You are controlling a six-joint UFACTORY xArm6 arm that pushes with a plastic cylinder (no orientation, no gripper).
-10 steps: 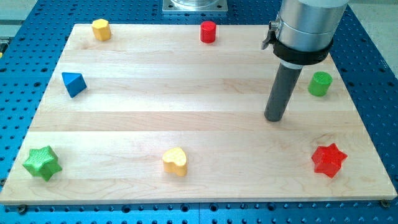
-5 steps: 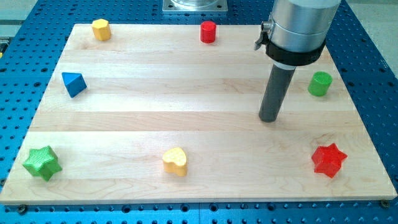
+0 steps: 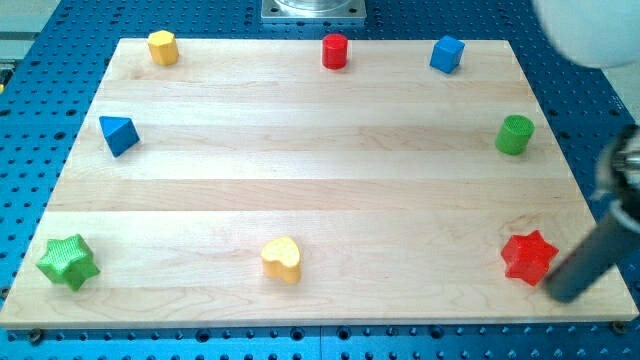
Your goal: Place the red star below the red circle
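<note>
Green star (image 3: pixel 68 261) at the counter's (image 3: pixel 300 200) lower left, red circle (image 3: pixel 335 51) top centre, blue cube (image 3: pixel 447 54) now uncovered, red star (image 3: pixel 528 257) unmoved lower right, my tip (image 3: pixel 562 293) has swung down just right of it, no hand fitted, nothing held.

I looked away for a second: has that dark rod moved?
Yes. My tip has swung from the board's middle right, beside the green cylinder, down to the view's bottom right, just right of the red star.

My tip (image 3: pixel 563 292) sits just right of the star (image 3: pixel 528 257) at the board's (image 3: pixel 300 180) bottom right; the circle (image 3: pixel 335 51) lies far off, top centre
</note>
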